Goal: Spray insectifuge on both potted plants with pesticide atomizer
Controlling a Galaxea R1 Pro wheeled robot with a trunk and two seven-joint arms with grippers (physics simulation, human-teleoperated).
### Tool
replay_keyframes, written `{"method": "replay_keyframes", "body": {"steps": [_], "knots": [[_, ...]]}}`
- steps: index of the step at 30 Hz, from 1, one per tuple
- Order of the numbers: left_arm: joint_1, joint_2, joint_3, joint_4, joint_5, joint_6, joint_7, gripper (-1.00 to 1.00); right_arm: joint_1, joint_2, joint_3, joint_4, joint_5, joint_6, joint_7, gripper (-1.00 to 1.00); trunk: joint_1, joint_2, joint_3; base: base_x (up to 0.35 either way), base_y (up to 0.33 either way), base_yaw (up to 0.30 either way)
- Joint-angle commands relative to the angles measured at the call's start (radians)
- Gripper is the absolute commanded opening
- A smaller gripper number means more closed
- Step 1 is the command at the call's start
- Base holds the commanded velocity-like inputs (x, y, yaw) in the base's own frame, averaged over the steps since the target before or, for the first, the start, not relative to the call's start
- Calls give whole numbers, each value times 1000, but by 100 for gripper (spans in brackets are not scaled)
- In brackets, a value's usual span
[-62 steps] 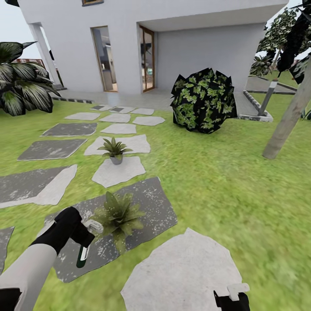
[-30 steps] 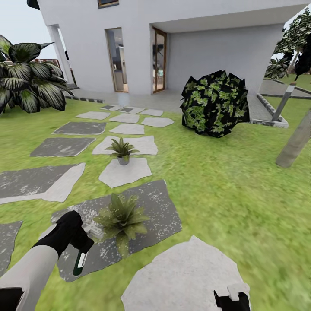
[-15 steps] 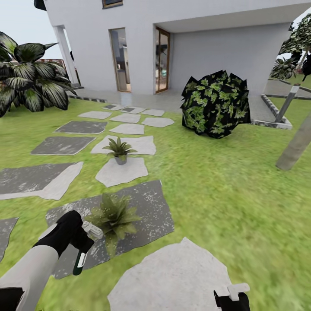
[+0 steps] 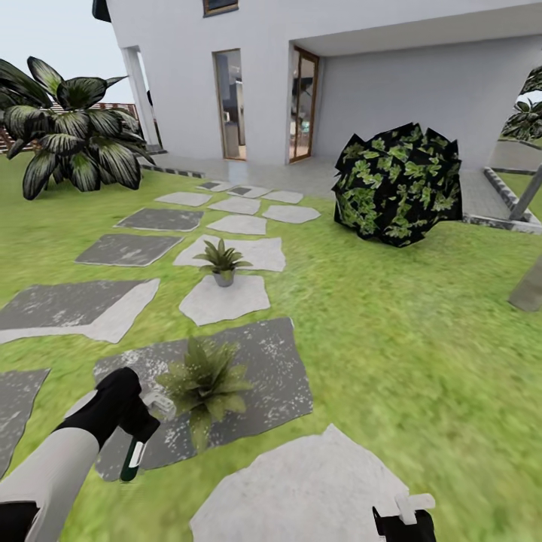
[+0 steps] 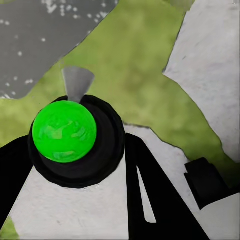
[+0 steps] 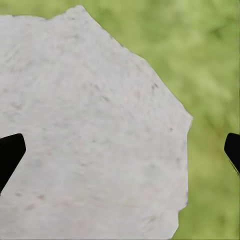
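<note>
Green lawn and grey stepping stones fill the head view, where the left pincer [image 4: 139, 421] is closed around the pesticide atomizer [image 4: 132, 458], its dark body hanging downward and its pale spray head [image 4: 159, 406] turned toward the nearer potted plant [image 4: 202, 380] just beside it, on a dark stone [image 4: 263, 373]. That aim suggests this plant is the one under treatment; the farther potted plant [image 4: 222, 263], on a pale stone [image 4: 226, 299] well beyond, likely waits its turn. The right pincer [image 4: 404, 519] sits low at the frame's edge.

From the left wrist, the bottle [image 5: 75, 145] is seen end-on, its bright green end between black fingers [image 5: 150, 200], held over grass and stone.

From the right wrist, two dark fingertips [image 6: 10, 152] stand wide apart with nothing between them, above a pale stone slab [image 6: 95, 130]; this arm appears parked out of the way.
</note>
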Motion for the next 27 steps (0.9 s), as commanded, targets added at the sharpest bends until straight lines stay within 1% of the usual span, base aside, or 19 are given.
{"method": "replay_keyframes", "body": {"steps": [1, 6, 9, 16, 19, 27], "knots": [[0, -1, 0, -1, -8, 5, -9, -100, -1, 0, -8, 1, 6, -4, 4, 100, 0, 0, -1, 258, 0, 1], [0, -6, 1, -1, -10, 5, -9, -100, 0, 0, -8, 1, 6, -4, 4, 100, 0, 0, -1, 286, -12, 9], [0, -7, 1, -1, -10, 5, -9, -100, -1, 0, -8, 1, 6, -4, 4, 100, 0, 0, -1, 142, -59, 179], [0, -9, 1, -2, -12, 4, -9, -100, 0, 1, -8, 1, 6, -4, 4, 100, 0, 0, -1, 8, -4, 242], [0, -11, 1, -3, -14, 4, -9, -100, -1, 0, -8, 1, 6, -4, 4, 100, 0, 0, -1, -36, -95, 40], [0, -11, 1, -4, -18, 5, -9, -100, -1, 0, -8, 1, 6, -4, 4, 100, 0, 0, -1, -137, -247, 2]]}}
